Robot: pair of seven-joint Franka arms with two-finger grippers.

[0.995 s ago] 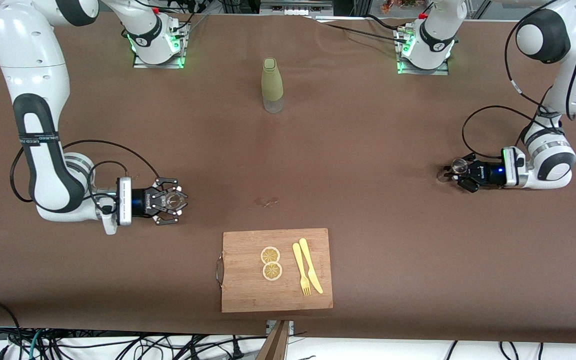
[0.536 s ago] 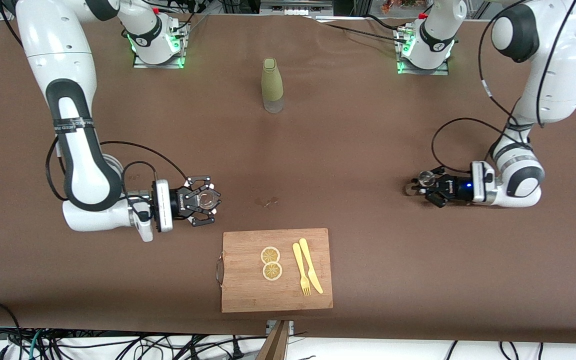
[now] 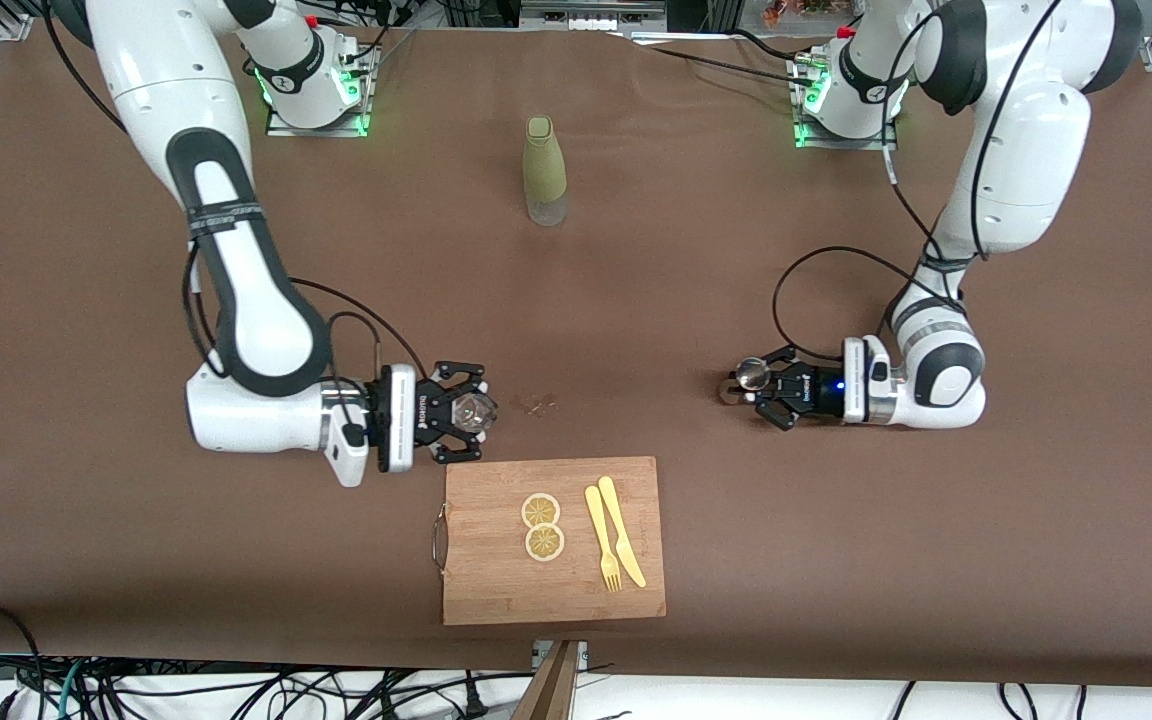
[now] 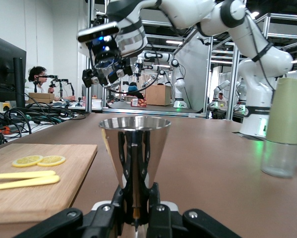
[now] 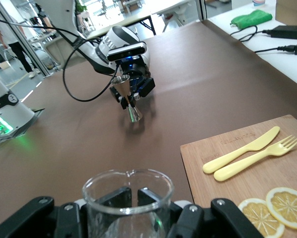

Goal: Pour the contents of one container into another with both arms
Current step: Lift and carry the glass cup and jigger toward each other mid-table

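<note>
While both arms hang low over the brown table (image 3: 696, 300), each carries 1 container, the left upright and the right tipped forward, presumably to bring the 2 together for pouring. The right gripper (image 3: 463, 411), over the table just off the cutting board's (image 3: 496, 590) corner toward the bases, is closed around the clear glass beaker (image 3: 473, 410), whose rim fills the foreground of the right wrist view (image 5: 128, 186). The left gripper (image 3: 768, 392), over bare table toward the left arm's end, is clamped on the waist of the steel jigger (image 3: 751, 374), its cone mouth up in the left wrist view (image 4: 134, 148). Holding the jigger level keeps any contents in; whether either holds liquid cannot be told.

Bare table separates the 2 grippers, marked only by a small stain (image 3: 536, 405). The board, nearer the front camera, bears 2 lemon slices (image 3: 542, 526), a yellow fork (image 3: 601, 540) and a yellow knife (image 3: 621, 530). The olive-green bottle (image 3: 544, 170) stands well apart, near the bases. Nothing appears to block the approach.
</note>
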